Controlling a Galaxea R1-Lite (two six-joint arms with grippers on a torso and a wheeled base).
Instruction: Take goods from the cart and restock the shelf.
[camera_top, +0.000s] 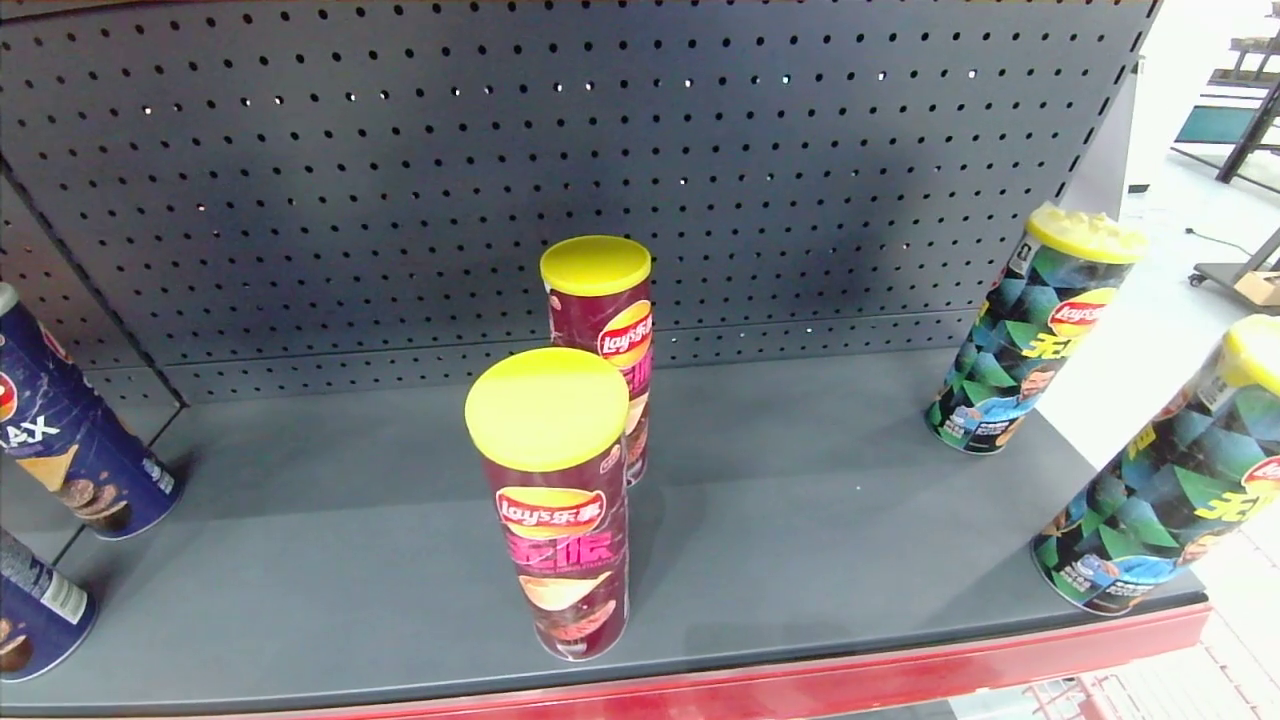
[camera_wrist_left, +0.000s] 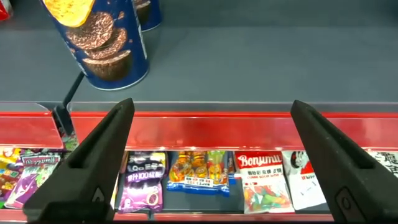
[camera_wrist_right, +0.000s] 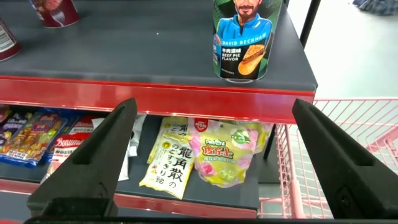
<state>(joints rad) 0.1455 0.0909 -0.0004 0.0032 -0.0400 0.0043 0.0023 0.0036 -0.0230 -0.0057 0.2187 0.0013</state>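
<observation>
Canisters (camera_top: 560, 540), cylindrical, on matte grey shelf (camera_top: 800, 520).

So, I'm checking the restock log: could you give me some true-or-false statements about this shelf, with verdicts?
1. The front maroon can stands upright before the rear maroon can. True.
2. Their lids are red. False: they are yellow.
3. The left pincer grips the blue can. False: it is open and empty; the can stands on the shelf.
4. Green-patterned cans stand at the shelf's right end. True.
</observation>
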